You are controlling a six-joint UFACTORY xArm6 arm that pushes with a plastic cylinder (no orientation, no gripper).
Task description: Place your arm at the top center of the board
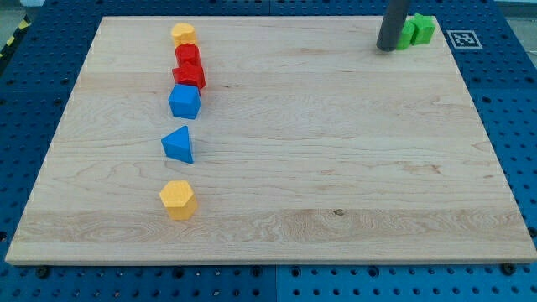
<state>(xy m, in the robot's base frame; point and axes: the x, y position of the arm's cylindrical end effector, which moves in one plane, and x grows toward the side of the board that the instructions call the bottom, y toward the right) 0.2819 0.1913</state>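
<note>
My tip sits top right beside the green block (no jaws visible); top center remains unreached.

The board was pale wood with fine grain lines and a small dark knot. It lay on a blue table dotted with holes. The rod was dark grey down to my tip. At three o'clock from my tip sat the green block. At the board's nine o'clock side ran a line of blocks: a yellow block, two red blocks, a blue cube, a blue triangular block and a yellow hexagonal block. A black-and-white marker showed at two o'clock.
</note>
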